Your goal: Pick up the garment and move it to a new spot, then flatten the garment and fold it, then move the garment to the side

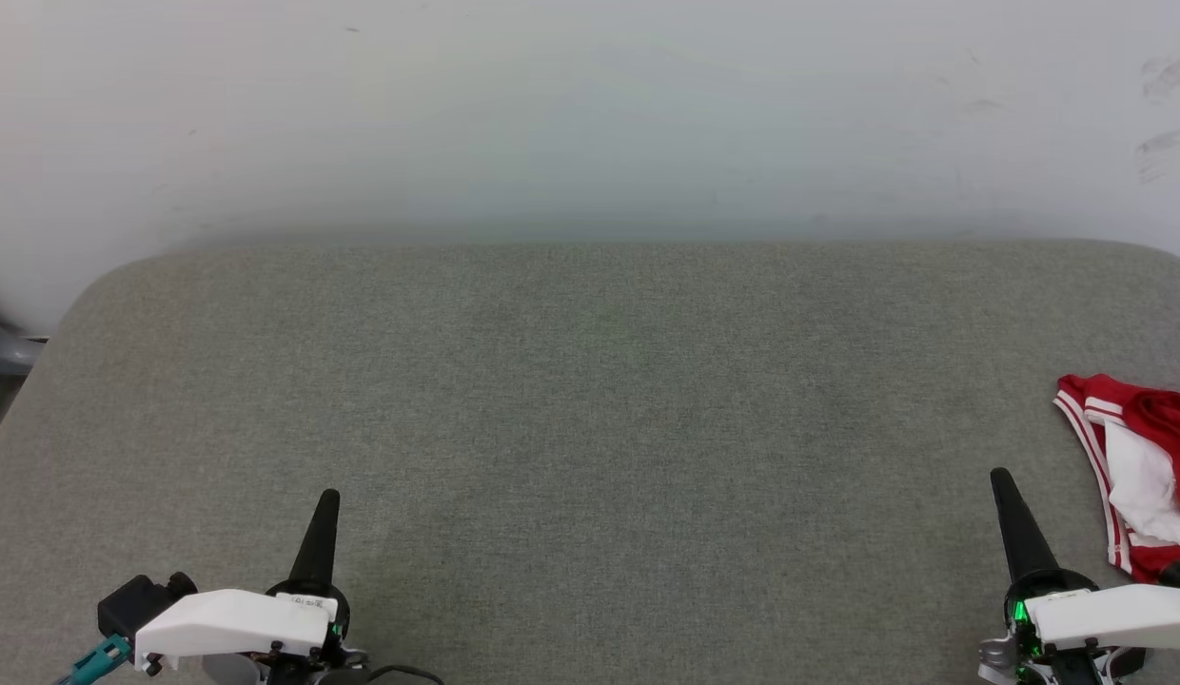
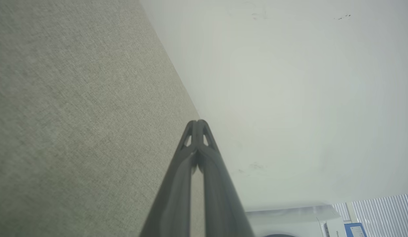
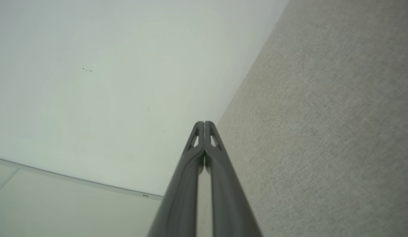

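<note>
The garment, red with a white sleeve and striped trim, lies crumpled at the far right edge of the grey fabric surface, partly cut off by the head view's edge. My right gripper stands shut at the lower right, just left of the garment and not touching it. At the lower left my left gripper is shut with nothing in it. In the left wrist view the left gripper has its fingertips pressed together over the surface. The right gripper looks the same in the right wrist view.
A white wall rises behind the surface's back edge. A grey object sits past the surface's left corner. A white appliance and window blinds lie in the left wrist view's corner.
</note>
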Robot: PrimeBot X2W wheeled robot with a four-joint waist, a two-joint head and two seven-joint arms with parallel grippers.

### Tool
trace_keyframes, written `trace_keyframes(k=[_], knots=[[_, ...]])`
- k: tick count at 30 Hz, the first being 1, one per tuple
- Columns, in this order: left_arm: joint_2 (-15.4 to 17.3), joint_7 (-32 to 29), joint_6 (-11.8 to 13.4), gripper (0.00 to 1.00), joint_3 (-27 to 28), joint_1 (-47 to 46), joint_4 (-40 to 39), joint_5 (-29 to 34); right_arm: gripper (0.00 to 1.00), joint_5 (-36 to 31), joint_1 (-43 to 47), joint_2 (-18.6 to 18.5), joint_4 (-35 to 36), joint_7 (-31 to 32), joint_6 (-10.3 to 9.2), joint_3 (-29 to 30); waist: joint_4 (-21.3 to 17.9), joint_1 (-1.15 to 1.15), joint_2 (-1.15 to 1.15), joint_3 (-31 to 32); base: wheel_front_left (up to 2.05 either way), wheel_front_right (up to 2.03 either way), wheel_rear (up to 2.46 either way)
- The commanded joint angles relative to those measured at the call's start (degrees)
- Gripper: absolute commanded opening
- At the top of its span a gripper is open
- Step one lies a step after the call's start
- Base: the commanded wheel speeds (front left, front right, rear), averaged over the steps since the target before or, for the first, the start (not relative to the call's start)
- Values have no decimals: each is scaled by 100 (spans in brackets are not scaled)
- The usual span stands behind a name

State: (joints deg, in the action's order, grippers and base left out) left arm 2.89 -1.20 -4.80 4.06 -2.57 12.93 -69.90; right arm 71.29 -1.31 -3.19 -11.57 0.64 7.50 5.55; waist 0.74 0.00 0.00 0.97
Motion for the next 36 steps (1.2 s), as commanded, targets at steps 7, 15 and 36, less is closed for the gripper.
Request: trace_keyframes(k=[7, 15, 36], knots=[[0, -113, -85, 0, 66, -174, -2, -456, 0, 443, -199, -10, -27, 129, -1, 26, -11, 0, 0, -17, 0, 0, 0], [-1, -213, -136, 0, 112, -221, 25, -868, 0, 828, -282, -5, -76, 231, -1, 36, -23, 0, 0, -37, 0, 0, 0], [-2, -448, -240, 0, 216, -352, 91, -1825, 0, 1737, -459, 8, -200, 476, -2, 64, -56, 0, 0, -87, 0, 0, 0]])
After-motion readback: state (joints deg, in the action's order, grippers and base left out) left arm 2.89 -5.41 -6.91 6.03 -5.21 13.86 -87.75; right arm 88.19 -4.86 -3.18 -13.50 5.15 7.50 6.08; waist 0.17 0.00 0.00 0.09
